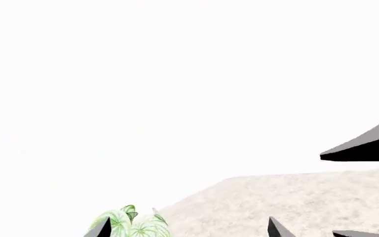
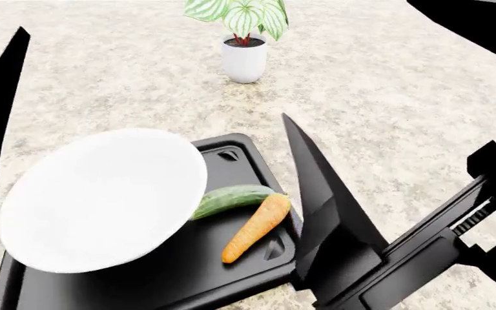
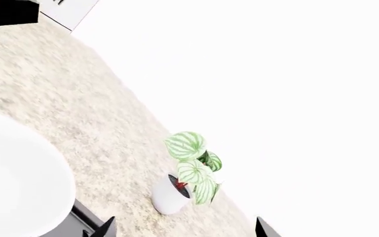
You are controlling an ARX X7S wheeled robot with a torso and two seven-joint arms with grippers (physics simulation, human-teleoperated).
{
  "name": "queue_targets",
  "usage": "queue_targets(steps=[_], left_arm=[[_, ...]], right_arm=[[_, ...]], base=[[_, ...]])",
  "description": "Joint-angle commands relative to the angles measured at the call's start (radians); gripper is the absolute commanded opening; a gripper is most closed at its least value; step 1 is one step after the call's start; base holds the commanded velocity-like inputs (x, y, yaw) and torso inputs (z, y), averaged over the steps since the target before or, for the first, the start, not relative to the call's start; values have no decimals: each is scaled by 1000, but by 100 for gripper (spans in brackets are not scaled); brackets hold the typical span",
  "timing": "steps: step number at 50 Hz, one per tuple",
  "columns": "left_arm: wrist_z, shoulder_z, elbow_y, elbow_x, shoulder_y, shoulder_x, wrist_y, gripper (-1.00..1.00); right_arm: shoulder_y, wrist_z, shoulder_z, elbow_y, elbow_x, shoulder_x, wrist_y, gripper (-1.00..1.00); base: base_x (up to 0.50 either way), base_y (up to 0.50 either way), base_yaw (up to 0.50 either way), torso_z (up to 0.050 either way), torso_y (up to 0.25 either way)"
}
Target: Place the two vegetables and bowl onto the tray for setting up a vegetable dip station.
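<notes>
Countertop (image 2: 403, 84) pale speckled stone, backdrop blank white, nothing else visible in room. Black tray (image 2: 230, 152) on it, white bowl (image 2: 101, 197) over its left part, cucumber (image 2: 230, 199) and carrot (image 2: 257, 227) side by side on tray beside bowl. Potted plant (image 2: 243, 45) further back. Gripper jaws on both arms: can't tell.

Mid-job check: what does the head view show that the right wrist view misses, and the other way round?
Only the head view shows the smooth green cucumber and tapered orange carrot lying on the flat black rectangular tray. Only the right wrist view shows the blank white background past the counter's edge. Both show the wide glossy white bowl, the speckled beige countertop and the striped-leaf plant in a small white pot.
</notes>
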Motion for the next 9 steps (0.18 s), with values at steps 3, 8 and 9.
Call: queue_targets(steps=[3,8,9], left_arm=[[-142,-211,25,-26,175,116,-19,100],[-167,-196,24,18,212,161,-37,100],[-166,-193,24,30,215,165,-44,100]], right_arm=[[-25,87,9,-98,19,45,-72,100],[-57,138,-53,-95,9,45,-69,100],[-70,139,-62,-92,3,45,-70,100]], base=[[0,0,0,0,0],[0,0,0,0,0],[0,0,0,0,0]])
